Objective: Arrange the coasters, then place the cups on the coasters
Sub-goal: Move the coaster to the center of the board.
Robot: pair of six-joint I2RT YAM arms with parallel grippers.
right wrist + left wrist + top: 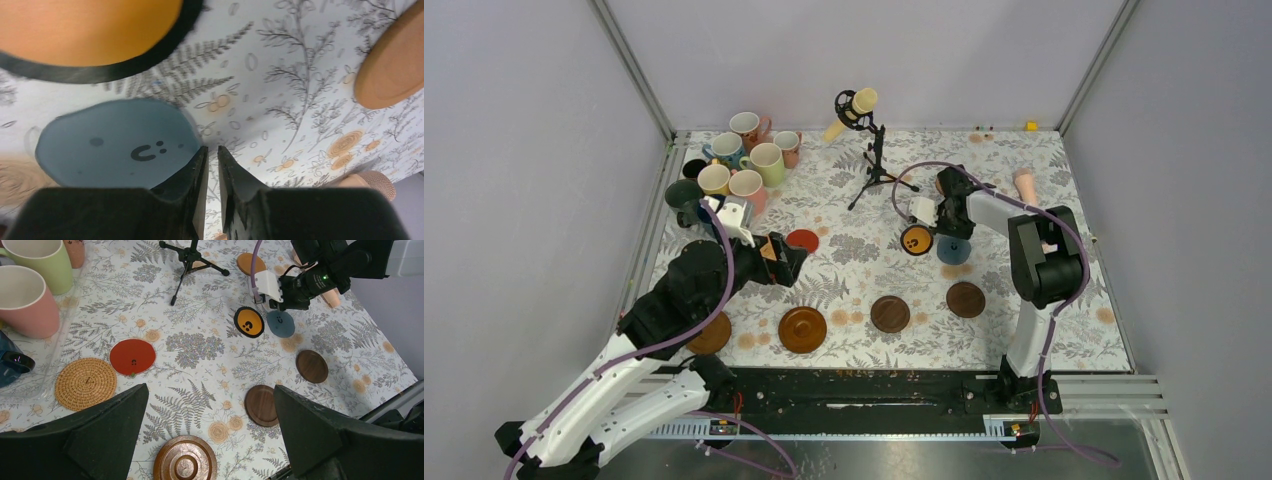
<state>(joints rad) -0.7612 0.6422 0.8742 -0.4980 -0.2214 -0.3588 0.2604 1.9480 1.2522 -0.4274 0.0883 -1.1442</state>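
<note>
Nearest the arm bases, four wooden coasters lie in a loose row: one brown disc (711, 335) half under the left arm, a ridged mid-brown one (802, 329), and two dark ones (890, 313) (965, 299), each apart from its neighbours and none bearing a cup. Just beyond, the left gripper (784, 256) hovers with its jaws spread as wide as they go and nothing between them; below it lie a woven cork coaster (85, 383) and, just beside that, a red coaster (802, 240). Further out on the right, the right gripper (210, 152) is low over the table (1024, 200), its jaws drawn almost together with only a slit left and nothing visible in it, the tips right at the edge of the grey-blue coaster (115, 145), which sits next to the black-rimmed orange coaster (915, 240). A tan coaster (251, 263) lies beyond them. The cups (742, 160) huddle in the far left corner. By my reading, the arranging is partly done and every cup remains to be placed.
</note>
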